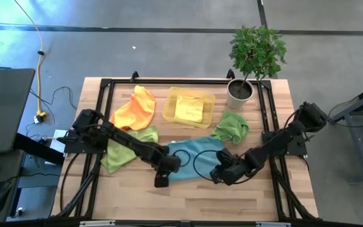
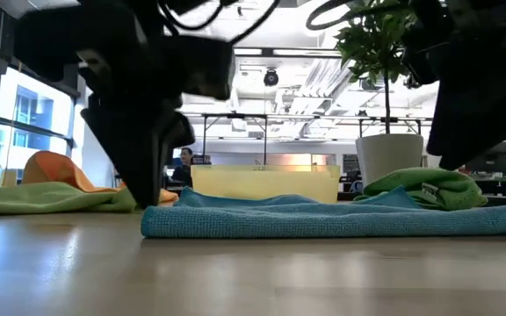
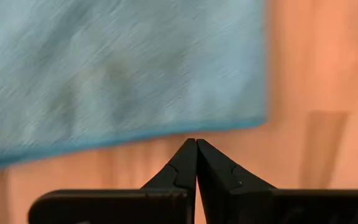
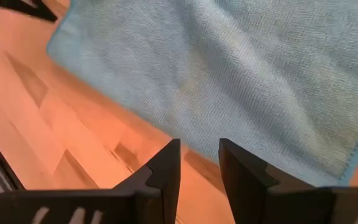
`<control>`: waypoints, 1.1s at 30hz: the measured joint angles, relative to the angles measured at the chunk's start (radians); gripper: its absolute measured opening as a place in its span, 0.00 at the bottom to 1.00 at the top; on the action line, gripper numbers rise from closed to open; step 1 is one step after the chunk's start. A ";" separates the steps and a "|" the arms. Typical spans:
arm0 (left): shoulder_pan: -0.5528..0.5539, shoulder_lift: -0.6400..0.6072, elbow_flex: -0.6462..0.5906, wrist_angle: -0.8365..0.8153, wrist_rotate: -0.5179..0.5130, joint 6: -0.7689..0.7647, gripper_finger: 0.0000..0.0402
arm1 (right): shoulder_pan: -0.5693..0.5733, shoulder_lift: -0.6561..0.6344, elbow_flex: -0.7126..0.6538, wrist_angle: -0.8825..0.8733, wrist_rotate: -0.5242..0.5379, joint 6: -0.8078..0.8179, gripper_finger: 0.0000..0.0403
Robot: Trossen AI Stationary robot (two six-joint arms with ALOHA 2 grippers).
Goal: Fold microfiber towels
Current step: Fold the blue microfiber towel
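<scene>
A teal towel [image 1: 197,156] lies spread flat on the wooden table's middle, toward the near edge. My left gripper [image 1: 161,181] is shut, pointing down at the towel's near left corner, its tips [image 3: 196,144] just short of the hem [image 3: 166,132]. My right gripper [image 1: 217,176] hovers open over the towel's near right part [image 4: 241,74], with nothing between its fingers [image 4: 166,163]. An orange towel [image 1: 136,108] and a light green one [image 1: 126,148] lie at the left. Another green towel [image 1: 230,126] lies at the right. A yellow towel [image 1: 189,110] rests in the tray. My left gripper's shut fingertips [image 2: 152,200] stand right beside the teal towel's left end [image 2: 161,219], low over the table. Whether they touch the cloth or the wood, I cannot tell.
A shallow yellow tray [image 1: 171,101] stands at the far middle and a potted plant [image 1: 239,93] at the far right. A black frame [image 1: 106,85] runs around the table. Bare wood [image 1: 188,198] lies along the near edge.
</scene>
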State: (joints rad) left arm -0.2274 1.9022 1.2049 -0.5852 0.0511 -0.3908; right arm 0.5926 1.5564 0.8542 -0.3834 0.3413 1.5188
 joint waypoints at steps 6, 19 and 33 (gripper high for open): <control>-0.020 0.000 0.000 0.036 -0.080 -0.031 0.00 | 0.016 0.054 0.001 0.001 -0.028 0.049 0.26; 0.013 0.054 0.001 0.083 -0.157 -0.027 0.00 | -0.009 0.073 0.004 0.007 -0.022 0.089 0.37; -0.022 0.065 0.005 0.052 -0.169 -0.052 0.00 | -0.095 0.046 0.004 -0.192 -0.126 0.186 0.32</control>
State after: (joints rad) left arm -0.2496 1.9672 1.2095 -0.5327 -0.1180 -0.4425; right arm 0.4977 1.6020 0.8585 -0.5751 0.2156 1.7050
